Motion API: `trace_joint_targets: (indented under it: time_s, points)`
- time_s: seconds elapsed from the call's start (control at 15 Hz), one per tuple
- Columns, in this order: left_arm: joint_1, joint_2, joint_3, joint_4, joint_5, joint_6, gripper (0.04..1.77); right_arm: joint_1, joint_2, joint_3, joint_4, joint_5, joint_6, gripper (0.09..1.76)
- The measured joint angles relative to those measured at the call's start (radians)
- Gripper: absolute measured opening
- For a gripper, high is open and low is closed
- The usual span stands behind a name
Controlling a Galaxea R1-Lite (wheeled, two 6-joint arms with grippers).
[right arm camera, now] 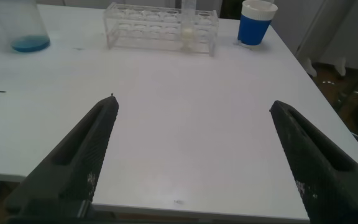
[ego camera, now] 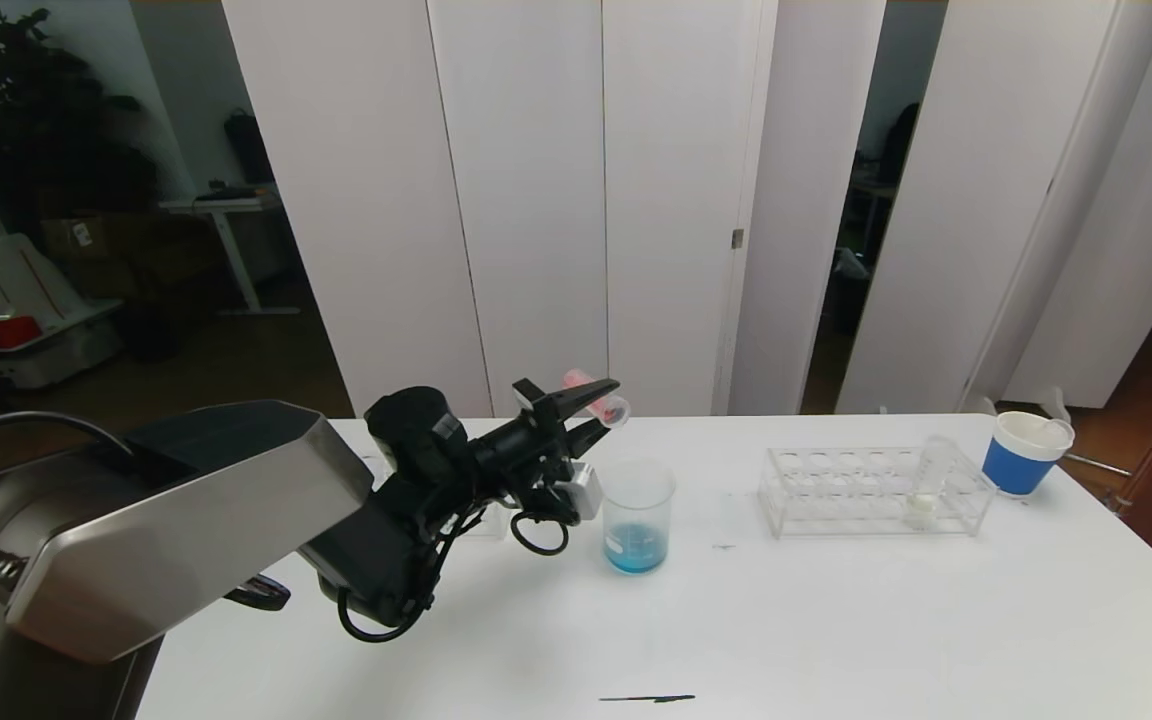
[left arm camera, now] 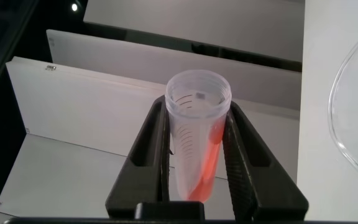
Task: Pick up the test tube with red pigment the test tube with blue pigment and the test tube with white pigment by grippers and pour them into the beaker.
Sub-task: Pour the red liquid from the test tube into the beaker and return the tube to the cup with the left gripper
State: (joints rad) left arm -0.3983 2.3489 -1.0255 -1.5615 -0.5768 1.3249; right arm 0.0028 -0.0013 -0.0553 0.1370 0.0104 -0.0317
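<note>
My left gripper [ego camera: 604, 405] is shut on the test tube with red pigment [ego camera: 597, 396], which lies tilted, its open mouth toward the beaker [ego camera: 637, 515], just above and left of the rim. In the left wrist view the red pigment runs along the tube [left arm camera: 197, 137] between the fingers [left arm camera: 151, 155]. The beaker holds blue liquid at its bottom. The test tube with white pigment [ego camera: 926, 485] stands in a clear rack [ego camera: 871, 490]. The test tube with blue pigment is out of view. My right gripper [right arm camera: 191, 106] is open over the table's near edge, holding nothing.
A white-and-blue paper cup [ego camera: 1024, 452] stands right of the rack, near the table's far right corner. A short black mark [ego camera: 646, 698] lies at the table's front edge. White panels stand behind the table.
</note>
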Motion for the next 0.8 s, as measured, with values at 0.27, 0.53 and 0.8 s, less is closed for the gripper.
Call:
trace_joint_targets:
  time_s: [0.27,0.53,0.8]
  points:
    - [0.011,0.036,-0.029,0.000,-0.067,0.000,0.60,0.000,0.000,0.000,0.000,0.000,0.000,1.75]
    - [0.011,0.063,-0.084,0.000,-0.099,0.018,0.60,0.000,0.000,0.000,0.000,0.000,0.000,1.75]
    - [0.002,0.067,-0.118,0.000,-0.124,0.025,0.60,0.000,0.000,0.000,0.000,0.000,0.000,1.75]
